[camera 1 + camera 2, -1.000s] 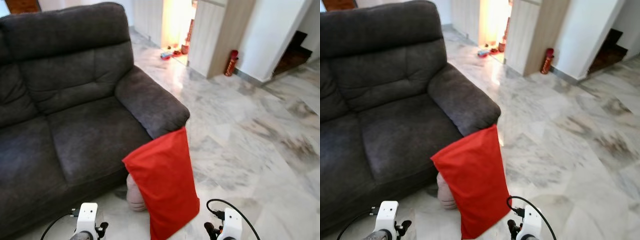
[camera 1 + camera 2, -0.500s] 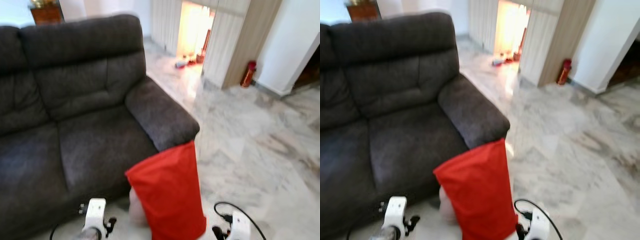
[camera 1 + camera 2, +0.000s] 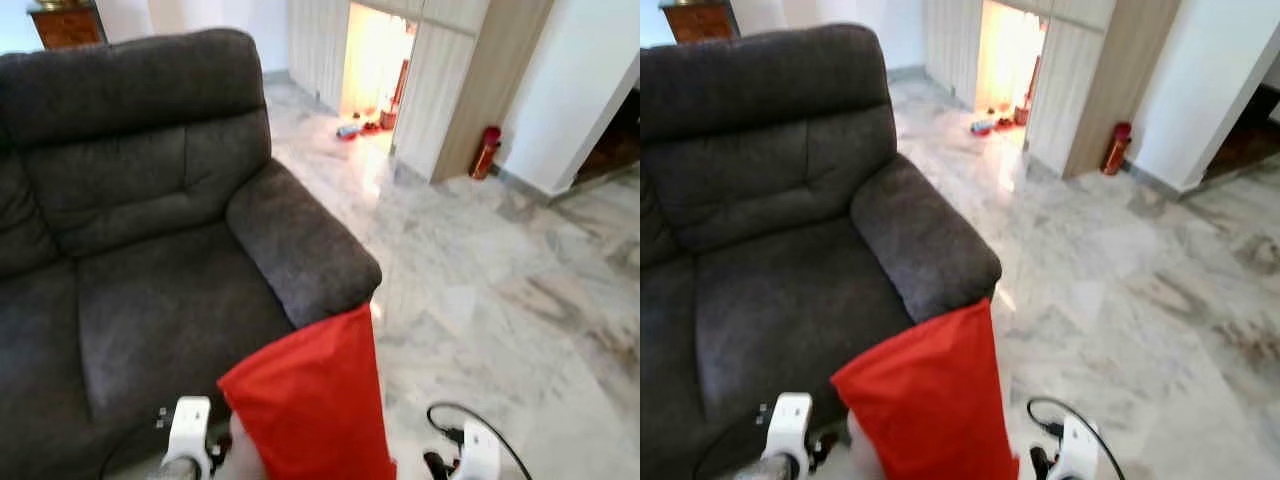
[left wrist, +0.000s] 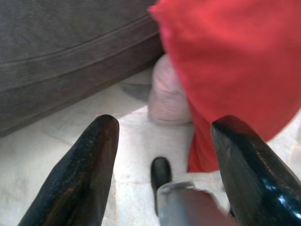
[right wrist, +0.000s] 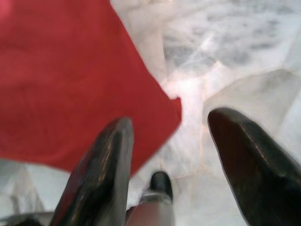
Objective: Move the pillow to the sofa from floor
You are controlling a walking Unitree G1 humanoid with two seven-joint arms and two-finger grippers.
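On the pale marble floor at lower centre, the red pillow leans against the dark sofa, and both the left gripper and right gripper, jaws spread wide, may push the soft, propped pillow over rather than clamp it.

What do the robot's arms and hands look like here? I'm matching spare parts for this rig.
Each wrist ends in a white boxy housing, left and right, with a black cable looping beside it. The left hand and right hand each have two long, glossy black fingers tapering to rounded tips, with a silver-grey part between their bases.
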